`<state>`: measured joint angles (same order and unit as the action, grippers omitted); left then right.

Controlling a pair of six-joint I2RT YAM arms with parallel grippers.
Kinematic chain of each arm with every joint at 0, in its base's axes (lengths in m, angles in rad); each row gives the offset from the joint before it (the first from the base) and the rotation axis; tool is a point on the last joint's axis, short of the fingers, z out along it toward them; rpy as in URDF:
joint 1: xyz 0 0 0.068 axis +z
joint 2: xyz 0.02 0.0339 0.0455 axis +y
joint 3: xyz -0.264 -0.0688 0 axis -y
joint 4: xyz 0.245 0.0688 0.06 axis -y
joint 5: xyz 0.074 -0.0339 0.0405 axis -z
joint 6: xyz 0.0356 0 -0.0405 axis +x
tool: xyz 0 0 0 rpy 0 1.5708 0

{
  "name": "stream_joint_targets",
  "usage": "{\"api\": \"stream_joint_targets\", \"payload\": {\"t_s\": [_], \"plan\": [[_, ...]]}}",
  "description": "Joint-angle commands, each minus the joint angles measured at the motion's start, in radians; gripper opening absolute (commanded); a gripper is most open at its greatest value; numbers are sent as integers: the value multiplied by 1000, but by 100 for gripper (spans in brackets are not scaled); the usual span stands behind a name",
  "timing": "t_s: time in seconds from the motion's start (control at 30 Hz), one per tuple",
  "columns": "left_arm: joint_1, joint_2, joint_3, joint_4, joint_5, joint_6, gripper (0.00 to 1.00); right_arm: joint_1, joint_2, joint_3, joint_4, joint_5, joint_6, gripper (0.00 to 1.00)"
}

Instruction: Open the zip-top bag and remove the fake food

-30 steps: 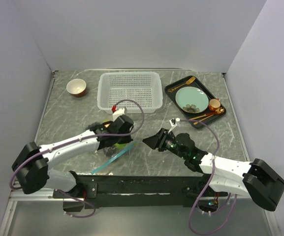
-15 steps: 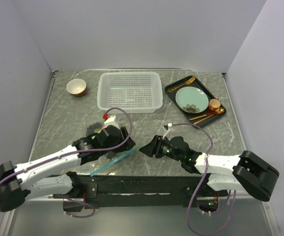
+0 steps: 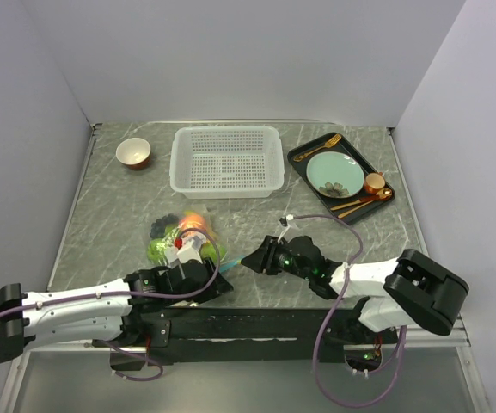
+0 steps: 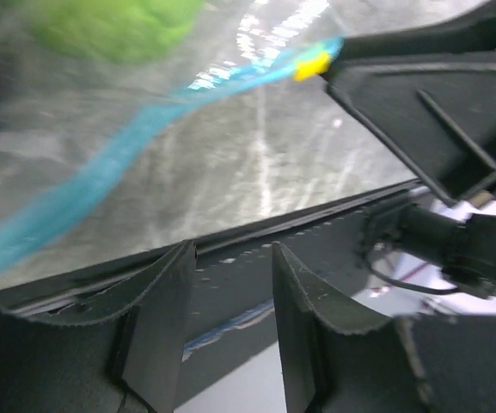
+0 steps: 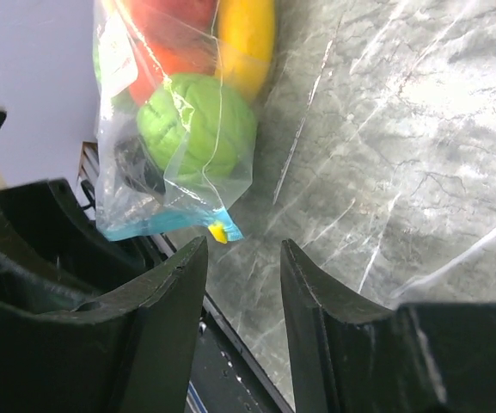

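Observation:
The zip-top bag (image 3: 179, 237) lies near the table's front, left of centre, with fake food (image 3: 192, 221) inside: orange, green and dark pieces. In the right wrist view the bag (image 5: 144, 185) shows a green ball (image 5: 198, 125), a yellow piece (image 5: 246, 34) and its teal zip strip (image 5: 157, 225) with a yellow slider (image 5: 219, 232). My right gripper (image 5: 241, 249) (image 3: 249, 261) is open, its fingertips just short of the slider. My left gripper (image 4: 230, 254) (image 3: 213, 282) is open and empty at the table's near edge, below the teal strip (image 4: 144, 129).
A white perforated basket (image 3: 226, 159) stands at the back centre, a small bowl (image 3: 133, 152) at the back left. A black tray (image 3: 302, 157) at the back right holds a pale-green plate (image 3: 334, 173), a copper cup (image 3: 374, 182) and gold cutlery. The table's front edge (image 4: 256, 228) is close.
My left gripper has opened and drawn back off the bag toward the near edge, uncovering the fruit. My right gripper has moved left up to the zip strip's end.

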<state>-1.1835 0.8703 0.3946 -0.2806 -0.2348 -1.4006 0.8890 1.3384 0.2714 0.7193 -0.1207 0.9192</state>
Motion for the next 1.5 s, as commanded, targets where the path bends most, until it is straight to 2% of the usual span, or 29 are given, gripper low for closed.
{"api": "stream_joint_targets", "payload": {"t_s": [0.0, 0.17, 0.37, 0.53, 0.67, 0.9, 0.97, 1.0, 1.07, 1.2, 1.37, 1.47], "plan": [[-30, 6, -14, 138, -50, -103, 47, 8, 19, 60, 60, 15, -2, 46], [-33, 18, -54, 196, -57, -126, 48, 8, 21, 77, 54, 38, -2, 45], [-34, 19, -86, 247, -72, -152, 49, 11, 50, 100, 46, 29, 6, 31], [-37, -7, -111, 265, -107, -170, 50, 22, 51, 95, 39, 30, 17, 12], [-53, 16, -67, 245, -156, -94, 48, 42, 33, 114, -41, 53, 36, 1], [-145, 119, 205, -46, -375, 184, 45, 50, -36, 247, -419, 98, 93, 0], [-162, 148, 245, -66, -402, 276, 43, 51, -62, 276, -478, 96, 105, 0], [-168, 159, 277, -78, -428, 304, 43, 51, -65, 320, -560, 99, 122, 0], [-185, 190, 306, -121, -457, 365, 43, 50, -56, 368, -683, 104, 136, 0], [-208, 228, 368, -187, -529, 442, 43, 50, -35, 472, -822, 90, 190, 0], [-231, 272, 406, -259, -635, 520, 43, 51, 8, 543, -930, 27, 233, 0], [-258, 282, 414, -243, -688, 589, 43, 50, 44, 609, -1010, 12, 239, 0]]}}
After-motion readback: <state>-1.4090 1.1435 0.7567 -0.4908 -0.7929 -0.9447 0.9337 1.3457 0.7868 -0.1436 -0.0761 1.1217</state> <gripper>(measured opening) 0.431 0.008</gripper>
